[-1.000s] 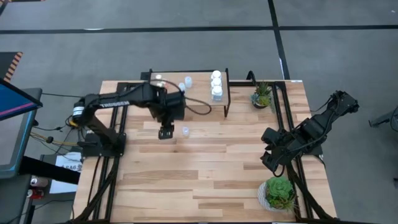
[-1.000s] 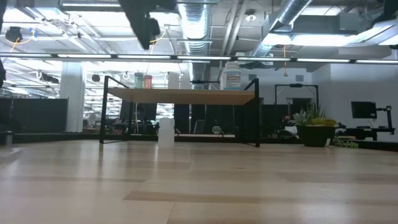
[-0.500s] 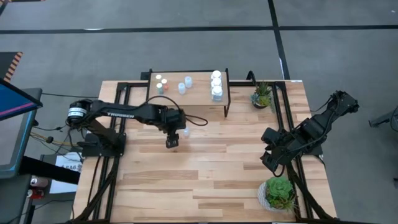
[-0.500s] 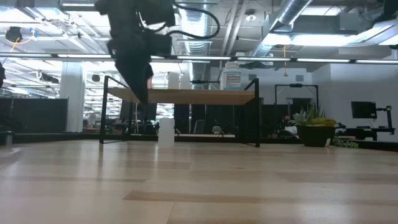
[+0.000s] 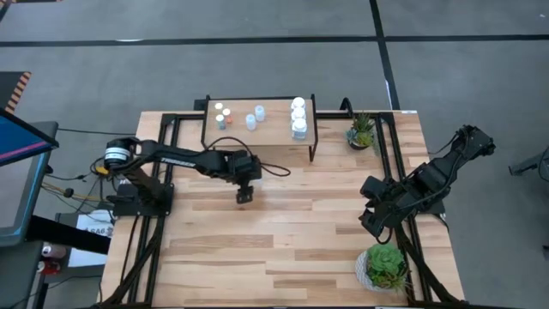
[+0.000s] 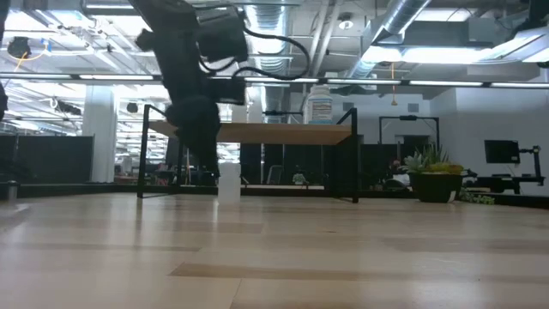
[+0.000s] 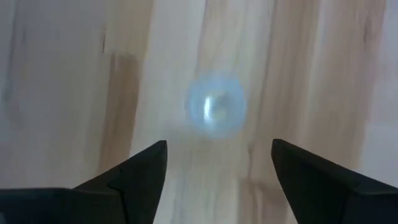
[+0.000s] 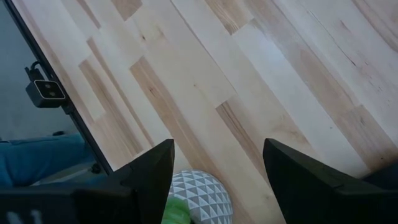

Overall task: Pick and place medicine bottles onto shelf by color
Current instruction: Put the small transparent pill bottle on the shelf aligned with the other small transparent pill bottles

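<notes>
A small pale-blue translucent bottle (image 7: 216, 106) stands upright on its base on the tabletop; the low view shows it in front of the shelf (image 6: 228, 182). My left gripper (image 7: 217, 146) is open and hovers above it, fingers pointing down; it is also in the high view (image 5: 246, 196). The shelf (image 5: 276, 136) at the table's far edge carries three white bottles (image 5: 298, 115), two pale-blue ones (image 5: 255, 116) and three small coloured ones (image 5: 221, 114). My right gripper (image 8: 217, 155) is open and empty at the table's right edge (image 5: 374, 225).
A small potted plant (image 5: 362, 130) stands right of the shelf. A larger plant in a white pot (image 5: 383, 266) stands at the near right corner, just by my right gripper. Bare tabletop (image 5: 283, 232) lies across the middle and near side.
My left gripper has gone from near the shelf's left end toward the table's right and near edge and has come down, so it now stands over the pale-blue bottle on the table. The bottle has stayed where it was.
</notes>
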Controlling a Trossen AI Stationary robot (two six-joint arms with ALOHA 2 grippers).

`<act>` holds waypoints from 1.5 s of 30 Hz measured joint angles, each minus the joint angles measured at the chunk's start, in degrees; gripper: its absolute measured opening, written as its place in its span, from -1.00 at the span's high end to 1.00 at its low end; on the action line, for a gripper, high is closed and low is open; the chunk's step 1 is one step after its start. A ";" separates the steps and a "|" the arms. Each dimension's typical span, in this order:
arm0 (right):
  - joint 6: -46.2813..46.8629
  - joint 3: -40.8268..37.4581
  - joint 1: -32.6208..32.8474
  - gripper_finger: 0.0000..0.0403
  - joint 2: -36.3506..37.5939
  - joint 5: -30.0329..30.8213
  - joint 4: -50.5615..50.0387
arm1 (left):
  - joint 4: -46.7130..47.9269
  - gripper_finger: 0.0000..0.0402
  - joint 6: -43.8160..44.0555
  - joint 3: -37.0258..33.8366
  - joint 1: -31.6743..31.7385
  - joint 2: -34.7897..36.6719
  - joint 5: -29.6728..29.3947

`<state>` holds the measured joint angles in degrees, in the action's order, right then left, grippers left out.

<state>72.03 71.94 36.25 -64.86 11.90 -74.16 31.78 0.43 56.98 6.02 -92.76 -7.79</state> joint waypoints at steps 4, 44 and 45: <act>0.07 0.00 0.01 -0.34 -0.04 0.00 0.03 | -4.27 -0.34 -0.99 0.32 0.00 -1.98 -0.12; 0.00 0.00 0.02 -0.34 -0.07 -0.04 0.44 | 5.23 0.47 3.50 12.37 0.00 -3.28 7.97; 0.00 0.00 0.02 -0.34 -0.07 -0.04 0.44 | 7.67 0.46 2.81 14.90 0.00 -3.29 8.26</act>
<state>72.03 71.94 36.27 -64.93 11.86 -73.71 39.45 3.24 71.88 6.02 -96.05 0.47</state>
